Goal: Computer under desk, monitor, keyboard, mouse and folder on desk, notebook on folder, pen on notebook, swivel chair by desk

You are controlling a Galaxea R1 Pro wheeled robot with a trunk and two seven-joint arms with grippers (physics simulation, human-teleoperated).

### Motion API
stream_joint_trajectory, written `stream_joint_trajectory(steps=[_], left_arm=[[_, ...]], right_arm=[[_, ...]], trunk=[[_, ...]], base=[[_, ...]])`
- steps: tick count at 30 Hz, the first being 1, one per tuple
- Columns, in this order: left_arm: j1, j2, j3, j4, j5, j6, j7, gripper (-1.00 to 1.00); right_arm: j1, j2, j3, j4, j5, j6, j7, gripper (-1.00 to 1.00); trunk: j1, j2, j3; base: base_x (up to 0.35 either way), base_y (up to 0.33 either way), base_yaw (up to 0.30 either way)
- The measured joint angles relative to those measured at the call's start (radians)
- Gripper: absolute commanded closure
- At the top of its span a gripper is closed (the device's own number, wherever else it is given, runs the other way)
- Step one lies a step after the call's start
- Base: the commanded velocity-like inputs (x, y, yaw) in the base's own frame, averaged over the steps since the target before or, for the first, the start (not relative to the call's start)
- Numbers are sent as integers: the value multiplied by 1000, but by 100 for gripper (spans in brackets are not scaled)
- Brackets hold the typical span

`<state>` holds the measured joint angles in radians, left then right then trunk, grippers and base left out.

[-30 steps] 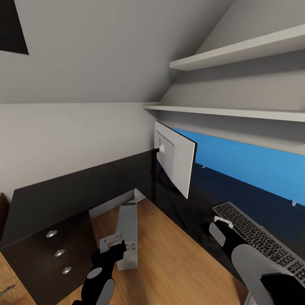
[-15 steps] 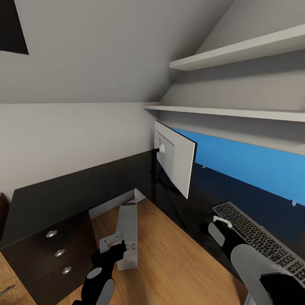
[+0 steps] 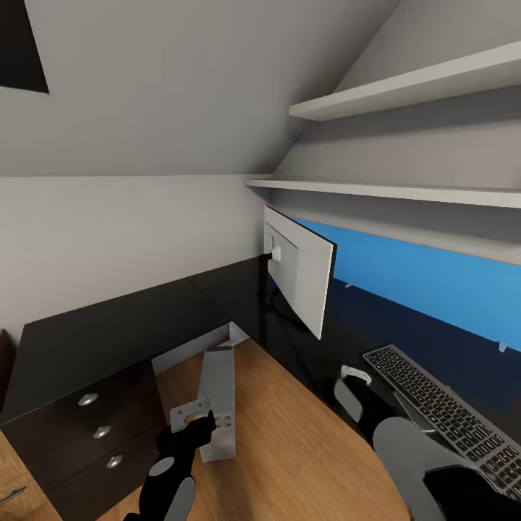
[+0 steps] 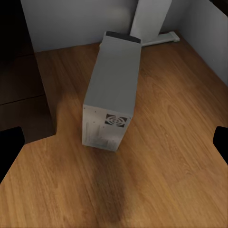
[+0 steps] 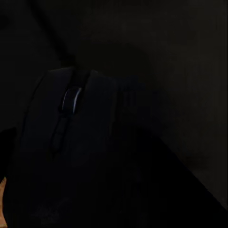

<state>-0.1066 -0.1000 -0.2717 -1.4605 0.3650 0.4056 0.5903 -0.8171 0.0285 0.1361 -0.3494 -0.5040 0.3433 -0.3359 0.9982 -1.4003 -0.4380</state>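
The white monitor (image 3: 300, 278) stands on the black corner desk (image 3: 108, 333), seen from behind and side. A grey keyboard (image 3: 441, 412) lies on the desk to its right. The grey computer (image 3: 217, 394) tower lies on the wooden floor in the desk's opening, and my open left gripper (image 3: 192, 427) hovers above its near end (image 4: 114, 90). My right gripper (image 3: 351, 387) is low over the desk, left of the keyboard. A black mouse (image 5: 80, 142) with a scroll wheel sits close under it. Darkness hides whether the fingers touch the mouse.
A dark drawer unit (image 3: 101, 432) with three round knobs stands left of the tower. Two white shelves (image 3: 405, 192) hang over the desk's right wing, above a blue wall panel (image 3: 434, 282). The sloped ceiling comes down behind the monitor.
My right gripper has slid left, away from the keyboard's end toward the desk's front edge. The left arm and the tower have stayed put.
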Motion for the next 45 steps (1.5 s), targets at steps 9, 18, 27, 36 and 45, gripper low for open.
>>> stream_joint_trajectory(steps=[9,18,27,36,45], left_arm=[[0,0,0,1,-1,0,-1,-100],[0,0,0,1,-1,0,0,-100],[0,1,0,-1,-1,-2,0,-100],[6,7,2,-8,1,-201,-5,-100],[8,5,0,-3,2,-208,-5,-100]], right_arm=[[1,111,142,-11,16,-15,-4,100],[1,113,145,-10,16,-16,-4,100],[2,133,215,-12,24,-39,-8,100],[110,140,342,-377,26,-2,-267,100],[271,130,363,-665,33,85,-316,100]], trunk=[[0,0,0],[0,0,0],[0,0,0],[0,0,0],[0,0,0]], base=[[0,0,266],[0,0,278],[0,0,279],[0,0,280],[0,0,281]])
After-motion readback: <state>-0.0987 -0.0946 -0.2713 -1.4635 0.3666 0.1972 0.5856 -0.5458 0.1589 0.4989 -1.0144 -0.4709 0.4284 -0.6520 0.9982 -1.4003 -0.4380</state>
